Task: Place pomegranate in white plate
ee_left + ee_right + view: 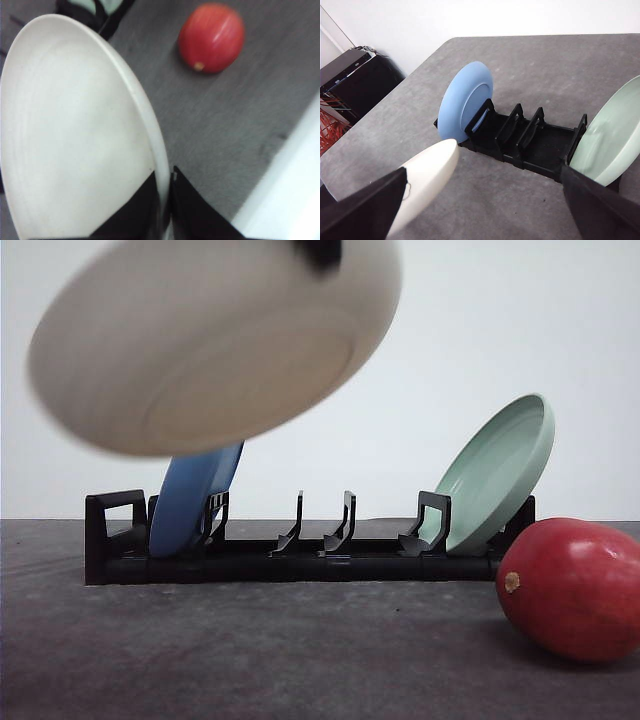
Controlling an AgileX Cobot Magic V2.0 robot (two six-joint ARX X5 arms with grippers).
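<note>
While my left gripper (165,200) pinched the rim of the white plate (75,130), its two dark fingers sat pressed on either face of the edge, and the plate hung in the air, tilted, above the left end of the rack (300,555). From those jaws the pomegranate (212,37) lay off across bare table (220,145), well apart from the plate, with nothing between. It rested on the table at the right, in front of the rack's right end, its crown nub turned sideways toward the middle of the table, so it lay on its side rather than crown-up.

My right gripper (480,210) was spread wide, one dark finger at each lower corner of its wrist view, with nothing between them. I judged it the nearer arm to the fruit, since the fruit sat on the right side and the left was occupied.

As for containers, the white plate held nothing. In the rack, the blue plate (195,500) stood on edge in a left slot and the green plate (500,470) leaned at the right end; both were empty, and the middle slots were vacant. I judged the plate had to be set flat on the table before the fruit could go in.
</note>
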